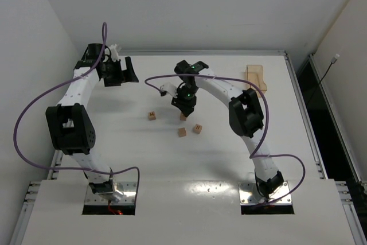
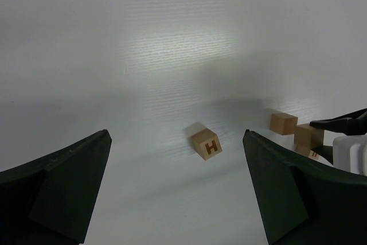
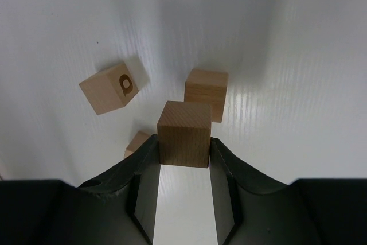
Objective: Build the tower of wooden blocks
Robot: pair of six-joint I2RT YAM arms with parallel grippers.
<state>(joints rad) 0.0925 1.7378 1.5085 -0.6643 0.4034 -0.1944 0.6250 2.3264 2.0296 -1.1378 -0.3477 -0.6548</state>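
Observation:
My right gripper [image 1: 184, 109] [image 3: 184, 144] is shut on a plain wood block [image 3: 183, 125] [image 1: 183, 117], held low over the middle of the table. Three more wood blocks lie singly nearby. One with a dark mark [image 3: 109, 88] is to the left, one plain [image 3: 206, 92] lies just beyond the held one, and one [image 3: 136, 142] is half hidden by my left finger. The top view shows them and an H block [image 1: 152, 116]. My left gripper [image 1: 122, 72] [image 2: 178, 199] is open and empty, pointed toward the H block [image 2: 207, 144]. No tower is in view.
A pale wooden tray [image 1: 256, 77] sits at the back right of the table. The purple cable [image 1: 172, 77] loops over the right arm near the blocks. The right gripper's tip [image 2: 344, 124] shows at the right edge of the left wrist view.

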